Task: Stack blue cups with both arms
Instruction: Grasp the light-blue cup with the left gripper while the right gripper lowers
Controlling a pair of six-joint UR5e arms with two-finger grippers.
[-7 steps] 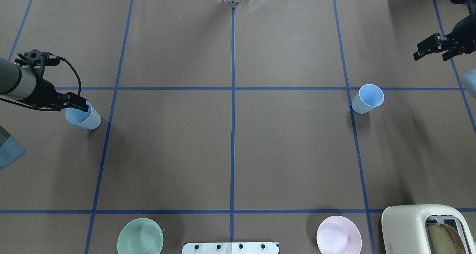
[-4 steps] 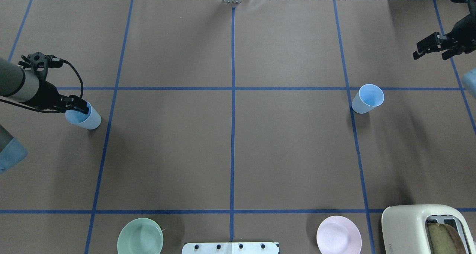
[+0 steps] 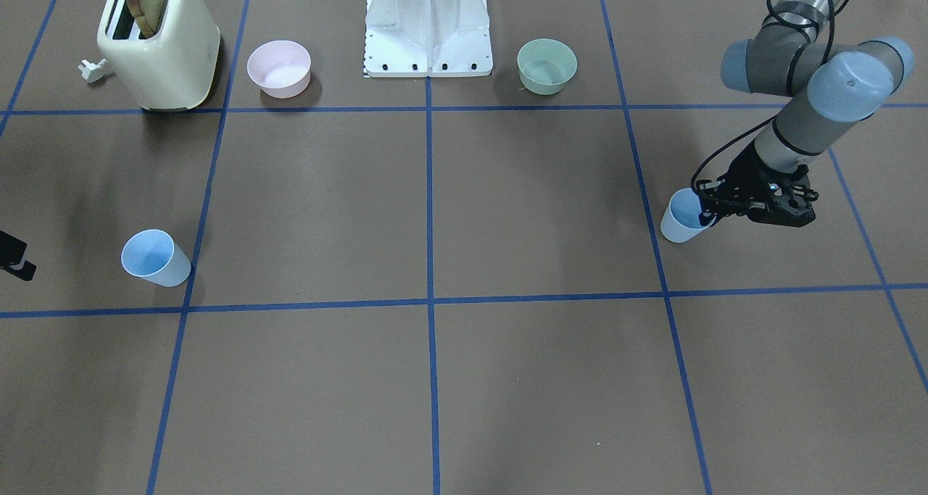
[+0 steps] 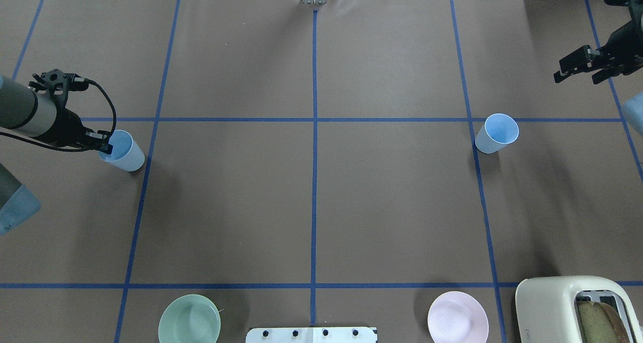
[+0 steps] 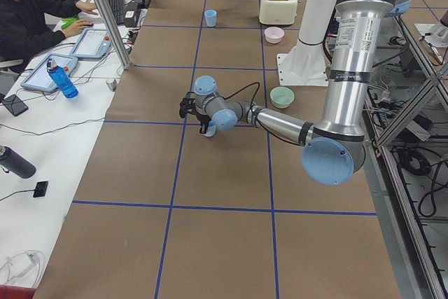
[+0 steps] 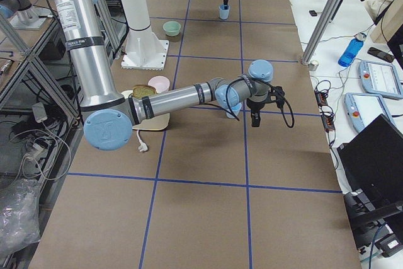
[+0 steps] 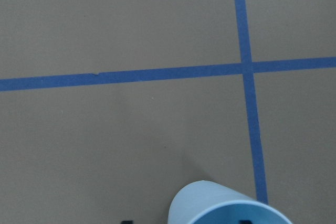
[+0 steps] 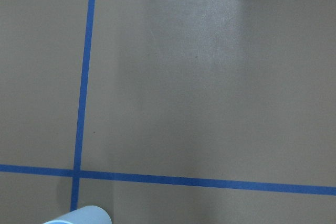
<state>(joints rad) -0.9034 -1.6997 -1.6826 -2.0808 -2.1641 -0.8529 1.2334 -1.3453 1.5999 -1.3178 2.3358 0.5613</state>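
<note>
Left gripper point(image 4: 104, 145) pinches the held blue cup point(image 4: 125, 154); the free blue cup point(image 4: 496, 133) stands nearer your spread right gripper point(image 4: 575, 78)

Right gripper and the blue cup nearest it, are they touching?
Apart. The overhead view shows a wide gap between the right gripper and the blue cup; the front-facing view shows the same gap.

left end effector point(image 4: 104, 143) pinching blue cup point(image 4: 128, 157), right end effector point(image 4: 576, 77) spread
</note>
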